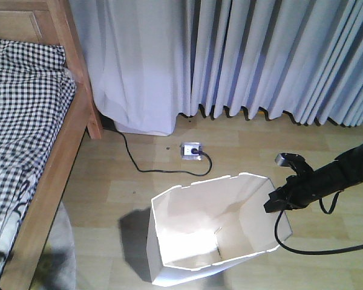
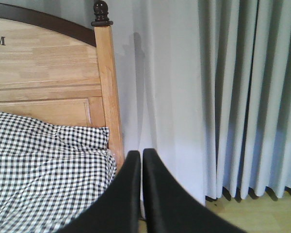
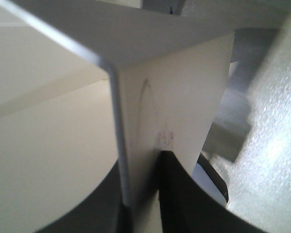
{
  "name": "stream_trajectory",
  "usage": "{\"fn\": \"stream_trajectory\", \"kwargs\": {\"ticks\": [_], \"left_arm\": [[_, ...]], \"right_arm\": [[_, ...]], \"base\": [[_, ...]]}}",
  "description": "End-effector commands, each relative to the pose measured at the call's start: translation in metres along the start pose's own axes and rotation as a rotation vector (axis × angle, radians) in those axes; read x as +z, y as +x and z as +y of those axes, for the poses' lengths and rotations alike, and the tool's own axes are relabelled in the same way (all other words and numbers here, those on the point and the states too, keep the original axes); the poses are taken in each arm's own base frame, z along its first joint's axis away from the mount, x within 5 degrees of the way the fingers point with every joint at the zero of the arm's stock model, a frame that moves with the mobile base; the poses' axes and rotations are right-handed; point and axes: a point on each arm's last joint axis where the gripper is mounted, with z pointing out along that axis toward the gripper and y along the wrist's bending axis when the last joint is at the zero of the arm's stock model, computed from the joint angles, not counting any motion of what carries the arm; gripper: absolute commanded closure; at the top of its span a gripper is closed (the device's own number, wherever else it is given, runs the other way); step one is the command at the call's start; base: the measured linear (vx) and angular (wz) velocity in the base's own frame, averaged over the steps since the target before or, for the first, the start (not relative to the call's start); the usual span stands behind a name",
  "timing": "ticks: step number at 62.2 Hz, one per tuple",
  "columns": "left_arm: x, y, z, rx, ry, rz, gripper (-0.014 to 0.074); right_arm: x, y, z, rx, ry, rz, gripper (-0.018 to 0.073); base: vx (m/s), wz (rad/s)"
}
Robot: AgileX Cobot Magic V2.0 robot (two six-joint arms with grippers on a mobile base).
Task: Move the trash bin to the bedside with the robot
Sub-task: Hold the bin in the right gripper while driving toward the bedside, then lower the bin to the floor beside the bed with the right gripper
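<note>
The white trash bin (image 1: 190, 220) is held up off the wooden floor, its faceted rim open towards me, a short way right of the bed (image 1: 24, 115) with its checked bedding and light-brown frame (image 1: 51, 175). My right gripper (image 1: 273, 202) reaches in from the right and is shut on the bin's right rim. In the right wrist view that gripper (image 3: 141, 167) pinches the bin wall (image 3: 169, 97), one black finger (image 3: 184, 194) outside and the other inside. My left gripper (image 2: 141, 155) is shut on nothing, pointing at the bedpost (image 2: 108, 87) and the curtain.
A floor socket (image 1: 192, 150) with a black cable (image 1: 132, 156) lies between the bin and the pale curtains (image 1: 260, 54). The right arm's cable (image 1: 327, 249) hangs in the air over the right side of the bin. A grey shape (image 1: 60, 248) lies beside the bed frame.
</note>
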Motion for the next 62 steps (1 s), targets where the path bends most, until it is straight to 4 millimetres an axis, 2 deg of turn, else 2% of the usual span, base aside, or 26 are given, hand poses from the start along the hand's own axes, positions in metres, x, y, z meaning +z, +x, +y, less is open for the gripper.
{"fn": "stream_trajectory", "kwargs": {"ticks": [1,62], "left_arm": [[-0.0002,-0.003,-0.0005,-0.023,0.007,-0.069,0.0603],[-0.0002,-0.003,-0.0005,-0.023,0.007,-0.069,0.0603]], "right_arm": [[-0.0252,-0.0189,0.0273,-0.009,-0.19,-0.08,0.0564],[-0.0252,-0.0189,0.0273,-0.009,-0.19,-0.08,0.0564]], "base": [[0.23,0.01],[0.19,-0.02]]}}
